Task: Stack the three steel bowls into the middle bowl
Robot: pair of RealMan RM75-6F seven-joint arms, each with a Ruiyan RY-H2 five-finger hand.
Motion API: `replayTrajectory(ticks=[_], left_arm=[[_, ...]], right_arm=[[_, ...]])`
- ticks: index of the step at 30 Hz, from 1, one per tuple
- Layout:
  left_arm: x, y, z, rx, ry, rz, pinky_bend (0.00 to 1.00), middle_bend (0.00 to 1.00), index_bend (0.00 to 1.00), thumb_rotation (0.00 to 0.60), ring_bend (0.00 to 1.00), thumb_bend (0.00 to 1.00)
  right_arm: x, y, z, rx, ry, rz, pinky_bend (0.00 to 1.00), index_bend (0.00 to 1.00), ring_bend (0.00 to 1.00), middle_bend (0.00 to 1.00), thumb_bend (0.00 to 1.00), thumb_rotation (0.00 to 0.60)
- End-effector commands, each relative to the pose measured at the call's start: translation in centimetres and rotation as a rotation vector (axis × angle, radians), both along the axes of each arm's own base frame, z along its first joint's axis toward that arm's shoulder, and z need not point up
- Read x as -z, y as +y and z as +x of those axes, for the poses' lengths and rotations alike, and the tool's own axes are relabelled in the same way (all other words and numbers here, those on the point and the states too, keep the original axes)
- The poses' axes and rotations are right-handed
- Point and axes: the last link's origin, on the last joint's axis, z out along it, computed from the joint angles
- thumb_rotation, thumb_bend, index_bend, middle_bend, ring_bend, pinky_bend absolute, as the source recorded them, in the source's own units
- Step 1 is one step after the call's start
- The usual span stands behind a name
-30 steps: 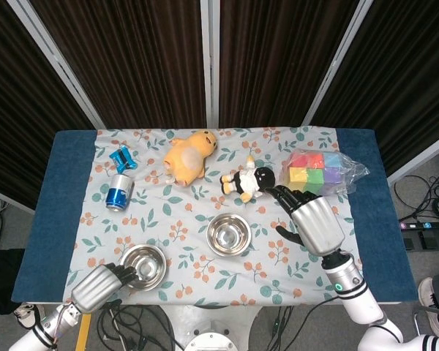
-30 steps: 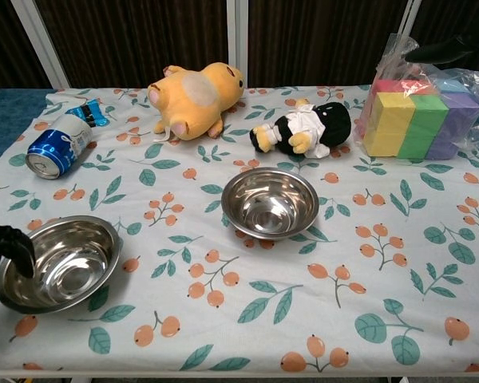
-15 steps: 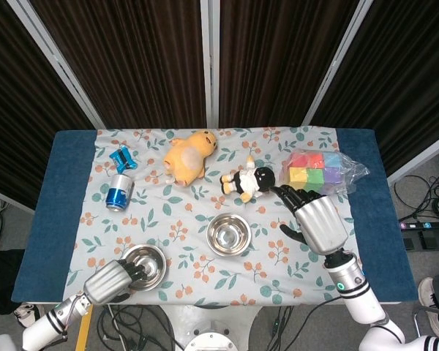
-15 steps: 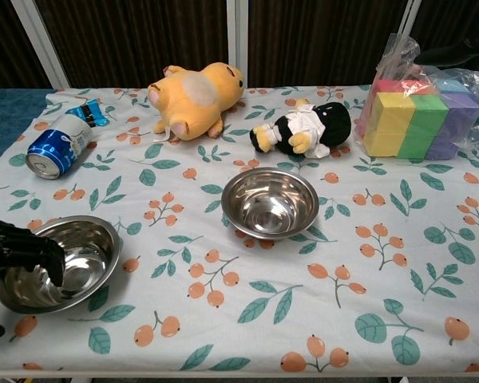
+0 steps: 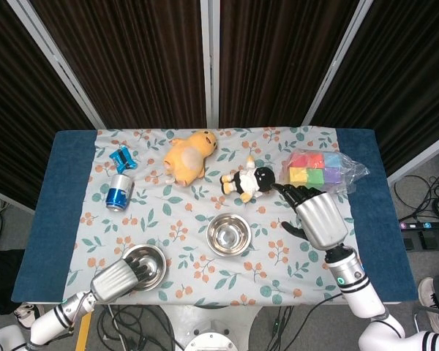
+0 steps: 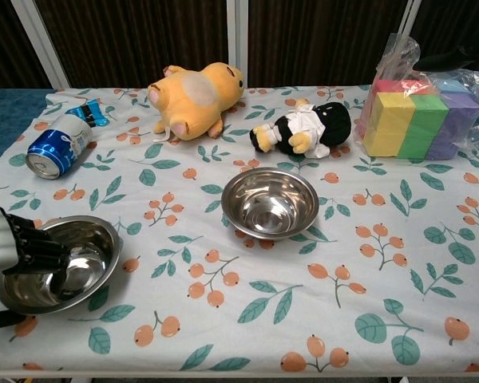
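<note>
Fingers (image 6: 40, 247) inside round steel bowl (image 6: 80, 267)

Setting: indoor robot test bench, lab-type room. Evidence: dark pleated curtains (image 5: 139, 66) hung between pale metal frame posts (image 5: 55, 58) enclose the back of the work area. The blue-topped table (image 5: 62, 190) carries a leaf-and-berry printed cloth (image 5: 183, 219). Loose black cables (image 5: 432, 205) and a floor power strip (image 5: 428, 232) lie on grey flooring (image 5: 0, 234) at the right edge of the head view. More cabling (image 5: 132, 322) hangs under the table's near edge.
</note>
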Motion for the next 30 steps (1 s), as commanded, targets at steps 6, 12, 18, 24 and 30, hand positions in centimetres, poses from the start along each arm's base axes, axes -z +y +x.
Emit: replayTrajectory(ticks=[6,12,18,24,30], left_arm=[[1.0,0.2,0.0,0.074,0.028,0.024,0.69,0.62,0.62,0.600,0.63,0.25],[1.1,0.8,0.2,0.084,0.017,0.051,0.75,0.70,0.70,0.600,0.69,0.29],[1.6,0.7,0.0,0.081,0.019,0.038,0.77,0.72,0.72,0.600,0.70,0.31],[1.4,1.3,0.7,0.099,-0.012,0.063,0.78,0.72,0.73,0.600,0.71,0.32],[0.6,2.4,2.3,0.125,-0.064,0.102,0.79,0.73,0.73,0.600,0.72,0.32]], right_arm=[[-0.2,-0.3,-0.4,0.013,0.001,-0.002,0.66,0.23,0.46,0.40,0.00,0.600],[0.0,-0.5,-0.7,0.022,0.006,0.004,0.66,0.23,0.46,0.41,0.00,0.600],[-0.6,-1.0,-1.1,0.038,-0.017,-0.017,0.65,0.23,0.46,0.41,0.00,0.600],[-1.1,-1.3,-1.4,0.050,-0.021,-0.031,0.65,0.23,0.46,0.42,0.00,0.600],[-1.5,-1.4,-1.6,0.058,-0.038,-0.041,0.65,0.23,0.46,0.42,0.00,0.600]])
